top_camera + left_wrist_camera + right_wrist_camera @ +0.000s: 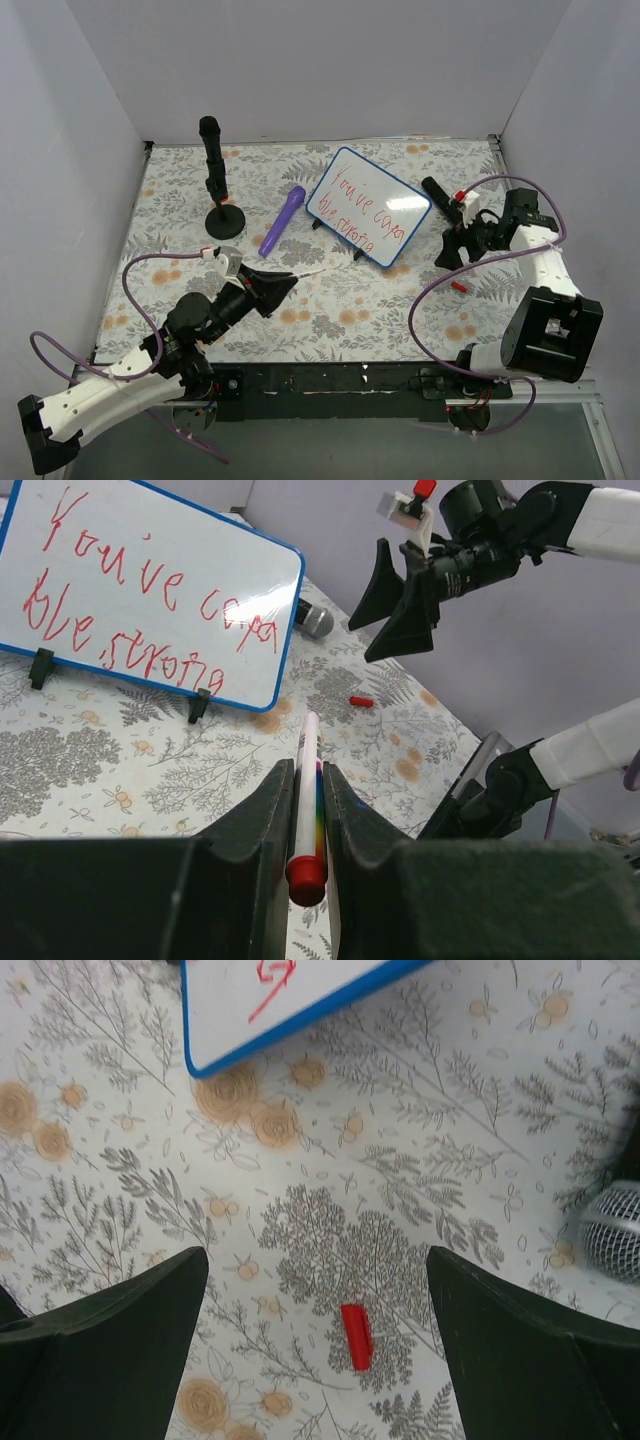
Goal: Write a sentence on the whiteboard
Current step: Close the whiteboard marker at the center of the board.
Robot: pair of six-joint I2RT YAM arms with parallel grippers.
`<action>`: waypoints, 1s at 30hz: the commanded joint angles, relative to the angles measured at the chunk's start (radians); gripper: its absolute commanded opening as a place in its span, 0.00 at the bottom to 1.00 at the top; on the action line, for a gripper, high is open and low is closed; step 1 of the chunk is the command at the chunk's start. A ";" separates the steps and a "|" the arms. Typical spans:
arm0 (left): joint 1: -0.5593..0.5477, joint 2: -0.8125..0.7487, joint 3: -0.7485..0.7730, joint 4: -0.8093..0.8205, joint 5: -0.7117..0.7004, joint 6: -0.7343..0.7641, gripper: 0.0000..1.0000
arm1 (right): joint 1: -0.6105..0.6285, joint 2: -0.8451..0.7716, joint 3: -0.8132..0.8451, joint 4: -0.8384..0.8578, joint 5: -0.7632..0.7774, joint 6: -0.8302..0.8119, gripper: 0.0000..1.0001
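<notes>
Left arm pose: stretched low from its base, forearm angled forward and toward the table's middle, a purple cable looping off it.
Left gripper (308,780): pinched tight on the marker (307,815), which lies in the slot between the 2 fingers.
Marker: white barrel with a rainbow stripe, red end nearest the wrist, the other end poking past the fingertips.
Right arm pose: folded up from its base, wrist bent so that the right gripper (318,1260) faces down at the table.
Right gripper state: jaws spread wide, nothing between them.
Under the right gripper: a small red cap (356,1337) lies flat on the cloth, between the 2 fingers in the right wrist view and apart from both.
Whiteboard (348,162): ahead of the left gripper's tip and apart from it, propped on small black feet; its blue-rimmed corner lies just beyond the right gripper.
Sentence (150,590): 2 lines of red script across the board, starting "You've"; the rest is hard to read.
Microphone (615,1230): its mesh head lies on the cloth, just outside the right gripper's finger.
Purple object (283,220): lying ahead of the left gripper, beside the board.
Black stand (215,185): upright on a round base, farther ahead of the left gripper.
Surface: cloth (380,310) printed with grey leaves and orange flowers; a black strip runs along the near edge.
Room: plain white walls (300,60) close in 3 sides.
</notes>
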 commanded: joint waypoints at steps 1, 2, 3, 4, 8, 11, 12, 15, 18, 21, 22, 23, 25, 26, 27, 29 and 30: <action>0.005 -0.021 -0.046 0.072 0.069 -0.030 0.00 | -0.008 -0.066 -0.072 -0.040 0.175 -0.098 0.98; 0.007 -0.022 -0.058 0.106 0.081 -0.048 0.00 | -0.008 -0.071 -0.098 -0.038 0.207 -0.095 0.98; 0.005 -0.024 -0.084 0.123 0.104 -0.081 0.00 | -0.010 -0.071 -0.108 -0.037 0.219 -0.102 0.98; 0.007 -0.022 -0.097 0.141 0.121 -0.102 0.00 | -0.008 -0.071 -0.115 -0.029 0.229 -0.110 0.98; 0.005 -0.016 -0.164 0.248 0.187 -0.202 0.00 | -0.010 -0.058 -0.155 0.023 0.326 -0.142 0.97; 0.005 -0.011 -0.196 0.287 0.204 -0.250 0.00 | -0.008 -0.032 -0.166 0.047 0.382 -0.171 0.93; 0.005 -0.005 -0.198 0.289 0.203 -0.251 0.00 | -0.010 -0.029 -0.177 0.058 0.394 -0.176 0.91; 0.005 0.013 -0.187 0.283 0.203 -0.243 0.00 | -0.010 -0.011 -0.190 0.098 0.430 -0.185 0.87; 0.007 0.041 -0.181 0.292 0.206 -0.239 0.00 | -0.008 0.021 -0.198 0.117 0.439 -0.188 0.78; 0.005 0.061 -0.181 0.305 0.210 -0.243 0.00 | -0.008 0.057 -0.204 0.132 0.436 -0.185 0.65; 0.007 0.061 -0.187 0.313 0.213 -0.246 0.00 | -0.010 0.070 -0.209 0.137 0.436 -0.182 0.64; 0.007 0.062 -0.190 0.315 0.210 -0.251 0.00 | -0.008 0.077 -0.215 0.140 0.440 -0.182 0.63; 0.007 0.061 -0.190 0.313 0.210 -0.253 0.00 | -0.008 0.087 -0.229 0.155 0.445 -0.185 0.61; 0.005 0.061 -0.192 0.312 0.207 -0.253 0.00 | -0.008 0.090 -0.233 0.158 0.445 -0.191 0.60; 0.007 0.059 -0.193 0.312 0.206 -0.254 0.00 | -0.008 0.095 -0.236 0.160 0.445 -0.193 0.58; 0.005 0.058 -0.197 0.312 0.203 -0.259 0.00 | -0.007 0.098 -0.247 0.161 0.440 -0.205 0.55; 0.005 0.058 -0.200 0.316 0.203 -0.262 0.00 | -0.007 0.101 -0.249 0.161 0.440 -0.214 0.52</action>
